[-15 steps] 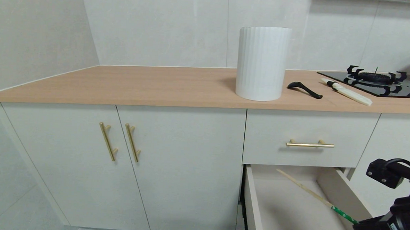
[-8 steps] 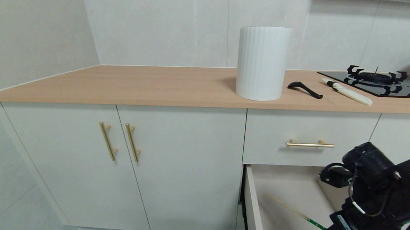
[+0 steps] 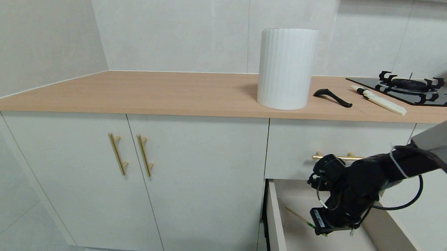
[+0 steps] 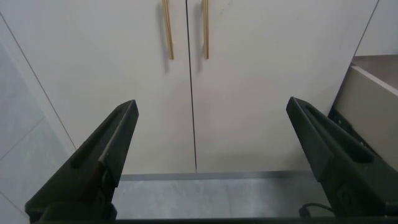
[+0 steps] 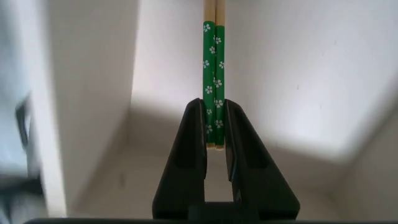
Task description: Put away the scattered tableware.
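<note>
While your right gripper [image 3: 319,226] hangs over the open drawer [image 3: 276,222] at 4 o'clock in the head view, its fingers [image 5: 193,143] pinch the chopsticks [image 5: 214,56] by the green ends alone, and the bare shafts slant toward 10 o'clock, tips low. Risk noted: with so short a hold, a tip catching the drawer floor or wall could lever the pair askew or out of the grip. Your left gripper [image 4: 211,109] faces the cupboard doors [image 4: 249,81], fingers spread wide on nothing, and a black utensil [image 3: 332,97] and pale knife [image 3: 377,99] lie on the worktop [image 3: 153,92] at 2 to 3 o'clock.
</note>
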Available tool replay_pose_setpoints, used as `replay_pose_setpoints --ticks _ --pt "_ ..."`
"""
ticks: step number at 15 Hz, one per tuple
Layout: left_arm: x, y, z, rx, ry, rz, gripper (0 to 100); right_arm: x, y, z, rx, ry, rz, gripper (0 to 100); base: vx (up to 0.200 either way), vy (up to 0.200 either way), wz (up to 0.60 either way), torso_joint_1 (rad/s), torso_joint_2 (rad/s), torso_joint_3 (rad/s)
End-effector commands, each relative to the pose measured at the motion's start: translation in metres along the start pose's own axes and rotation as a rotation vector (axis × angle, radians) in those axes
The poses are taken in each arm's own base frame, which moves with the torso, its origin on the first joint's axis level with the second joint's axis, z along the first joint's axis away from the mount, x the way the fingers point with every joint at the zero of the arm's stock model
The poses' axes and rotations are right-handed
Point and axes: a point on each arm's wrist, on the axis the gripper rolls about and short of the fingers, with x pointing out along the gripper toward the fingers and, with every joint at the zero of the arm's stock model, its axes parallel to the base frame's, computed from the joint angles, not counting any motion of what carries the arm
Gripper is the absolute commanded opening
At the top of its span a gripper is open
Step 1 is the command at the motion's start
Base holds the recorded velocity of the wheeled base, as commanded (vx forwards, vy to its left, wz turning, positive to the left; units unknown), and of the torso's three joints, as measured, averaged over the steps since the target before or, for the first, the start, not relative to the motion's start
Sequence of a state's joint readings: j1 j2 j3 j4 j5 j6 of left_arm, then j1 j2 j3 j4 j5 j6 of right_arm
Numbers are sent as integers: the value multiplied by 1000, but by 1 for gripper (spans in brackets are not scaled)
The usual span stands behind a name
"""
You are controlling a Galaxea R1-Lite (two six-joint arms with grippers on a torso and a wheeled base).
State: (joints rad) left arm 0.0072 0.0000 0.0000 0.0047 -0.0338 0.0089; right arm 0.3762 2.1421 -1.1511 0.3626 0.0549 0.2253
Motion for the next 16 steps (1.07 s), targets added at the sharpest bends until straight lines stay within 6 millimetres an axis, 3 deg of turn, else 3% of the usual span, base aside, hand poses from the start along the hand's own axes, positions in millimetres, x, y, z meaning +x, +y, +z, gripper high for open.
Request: replay_pose_setpoints --ticks 1,2,12,13,16 --pt "0 0 0 0 0 1 100 34 2 4 8 71 -19 0 0 0 0 0 0 0" --pt "0 0 0 0 0 1 100 47 2 2 3 97 -31 0 0 0 0 0 0 0" --pt "0 0 0 0 0 1 100 50 6 1 1 80 -62 0 0 0 0 0 0 0" --pt "0 0 0 0 0 1 100 50 6 1 4 80 -62 100 0 0 0 0 0 0" --pt "0 0 0 0 0 1 100 50 6 1 5 80 -62 100 0 0 0 0 0 0"
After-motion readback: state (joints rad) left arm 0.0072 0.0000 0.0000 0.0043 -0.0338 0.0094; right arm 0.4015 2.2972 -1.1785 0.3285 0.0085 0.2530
